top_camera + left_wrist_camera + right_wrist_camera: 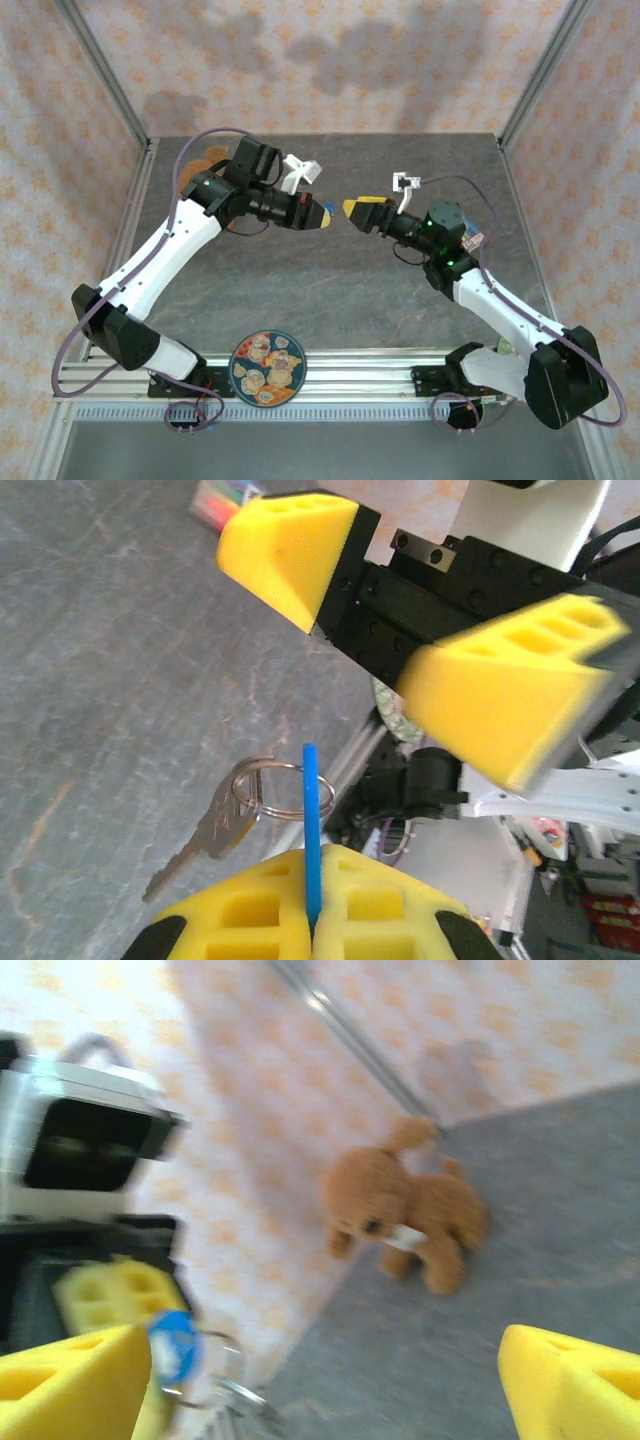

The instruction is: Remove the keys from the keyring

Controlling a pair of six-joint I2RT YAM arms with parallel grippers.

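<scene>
Progress: early, as I judge it. The small pale silvery metal key (215, 830) is still threaded on the thin round wire keyring (278, 788), so nothing has been removed yet.
Left to do: the whole removal. The key has to be worked round the coil and off the ring, which probably calls for the second arm to take hold of the key or the ring.
Left end effector (312, 880): closed. Its yellow foam pads pinch a thin flat blue tag (308, 820) edge-on. The ring crosses this tag and seems to be attached to it.
Right end effector (400, 630): open wide and empty. It faces the left one, near the ring but not touching it.
Where the key is: in the air above the grey stone-patterned table (330, 290), between the two arms. It hangs from the ring just beside the left pads.
How the key looks: flat, slim and dull silver. Its head sits at the ring and its blade slants downward. I can make out one key; I cannot tell whether another lies behind it.
Also about: a brown plush dog (405, 1215) by the far wall, and a round patterned plate (235, 372) at the near rail.
</scene>
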